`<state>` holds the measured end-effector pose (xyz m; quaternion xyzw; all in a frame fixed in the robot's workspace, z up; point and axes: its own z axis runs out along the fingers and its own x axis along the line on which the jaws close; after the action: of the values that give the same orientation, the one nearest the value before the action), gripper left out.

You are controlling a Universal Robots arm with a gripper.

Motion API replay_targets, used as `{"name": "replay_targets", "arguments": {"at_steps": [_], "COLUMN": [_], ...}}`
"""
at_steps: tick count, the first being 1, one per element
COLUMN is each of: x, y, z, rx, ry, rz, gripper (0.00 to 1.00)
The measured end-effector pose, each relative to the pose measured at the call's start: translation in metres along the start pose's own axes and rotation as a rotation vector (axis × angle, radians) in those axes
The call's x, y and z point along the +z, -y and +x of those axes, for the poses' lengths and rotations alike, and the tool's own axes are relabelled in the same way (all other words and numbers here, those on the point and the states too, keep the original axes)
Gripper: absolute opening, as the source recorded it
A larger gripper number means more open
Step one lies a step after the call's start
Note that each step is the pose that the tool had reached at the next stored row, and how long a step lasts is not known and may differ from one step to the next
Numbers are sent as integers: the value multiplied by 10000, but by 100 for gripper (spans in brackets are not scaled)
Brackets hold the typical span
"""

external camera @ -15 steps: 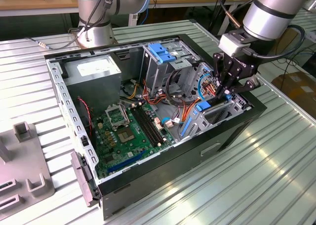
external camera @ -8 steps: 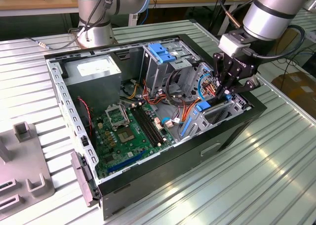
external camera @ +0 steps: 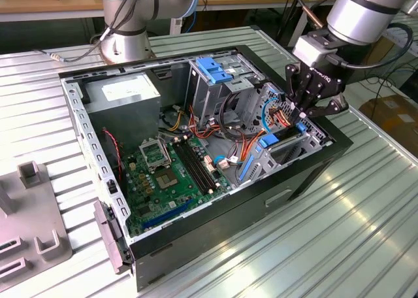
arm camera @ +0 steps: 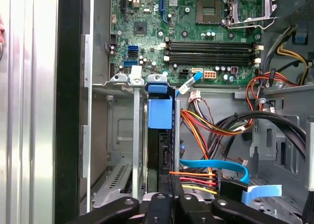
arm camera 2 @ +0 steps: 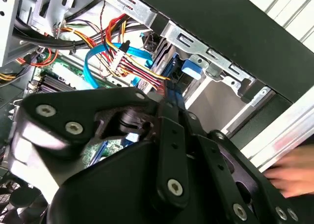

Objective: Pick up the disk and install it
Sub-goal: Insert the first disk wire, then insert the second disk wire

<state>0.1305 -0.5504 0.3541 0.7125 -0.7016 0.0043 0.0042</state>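
The disk (arm camera: pixel 159 153) stands on edge in a slot of the metal drive bay (arm camera: pixel 117 135) at the side of the open computer case (external camera: pixel 287 193). A blue bracket tab (arm camera: pixel 160 113) caps its end. In the exterior view the disk (external camera: pixel 285 134) sits at the case's right end, under my gripper (external camera: pixel 302 115). My gripper (arm camera: pixel 169 199) reaches down onto the disk's far right end, its black fingers (arm camera 2: pixel 171 116) drawn together on the blue rail. Most of the disk's face is hidden inside the bay.
Red, yellow and orange wires and a blue flat cable (arm camera: pixel 216 165) run close beside the slot. The motherboard (external camera: pixel 173 174), a grey power-supply box (external camera: pixel 124 92) and a blue-handled drive cage (external camera: pixel 212 69) fill the case. A blurred hand (arm camera 2: pixel 294 172) is outside the case wall. Another arm's base (external camera: pixel 127 40) stands behind.
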Motion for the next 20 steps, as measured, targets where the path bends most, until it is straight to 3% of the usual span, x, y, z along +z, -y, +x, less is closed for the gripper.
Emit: {"name": "replay_targets", "arguments": {"at_steps": [1,17,20], "x": [0,-3,-106], "y": [0,0,-2], "z": [0,0,0], "rx": [0,-8,-10], "ry": [0,-1,0], "rz": [0,2,-1], "gripper": [10,10,10]}}
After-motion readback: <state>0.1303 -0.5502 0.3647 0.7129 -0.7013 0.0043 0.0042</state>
